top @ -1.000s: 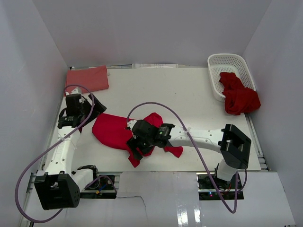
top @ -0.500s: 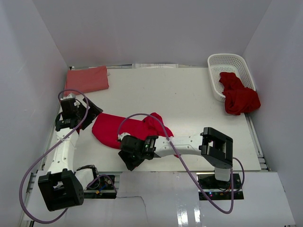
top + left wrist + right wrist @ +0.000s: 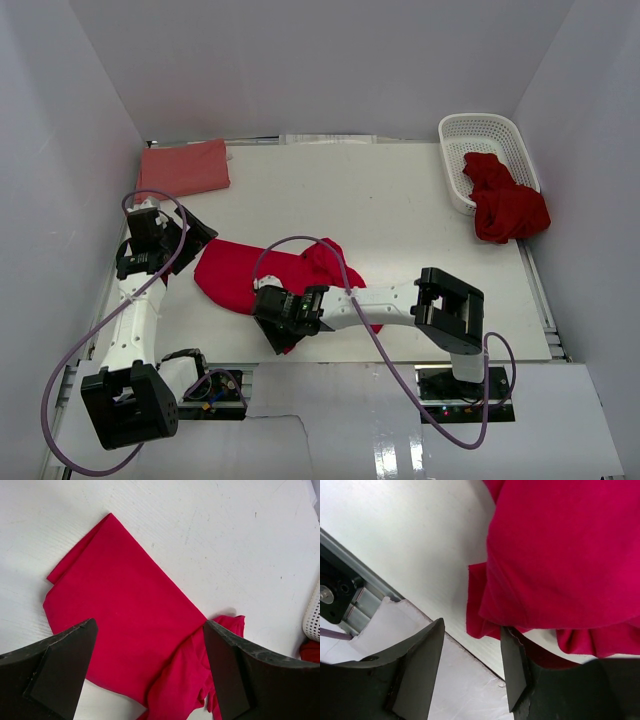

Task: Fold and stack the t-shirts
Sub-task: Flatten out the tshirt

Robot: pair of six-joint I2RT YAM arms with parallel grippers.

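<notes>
Salmon-pink cloth t-shirt (image 3: 183,168) folded, upper left. Crimson cloth t-shirt (image 3: 238,275) centre-left on white bench (image 3: 400,210), half folded. Crimson cloth heap (image 3: 505,208) waits at white lattice basket (image 3: 478,133), upper right. Left tool (image 3: 150,625) wide, empty; right tool (image 3: 471,627) parted over hem

From where I stand, the left arm (image 3: 135,310) rises from its base and bends at the wrist. The left gripper (image 3: 192,232) points off to the right, jaws spread wide, its dark fingers (image 3: 60,665) far apart. The right arm (image 3: 390,300) stretches low and leftward from its elbow. The right gripper (image 3: 272,338) is tipped downward, jaws parted, the gap between them narrower.
</notes>
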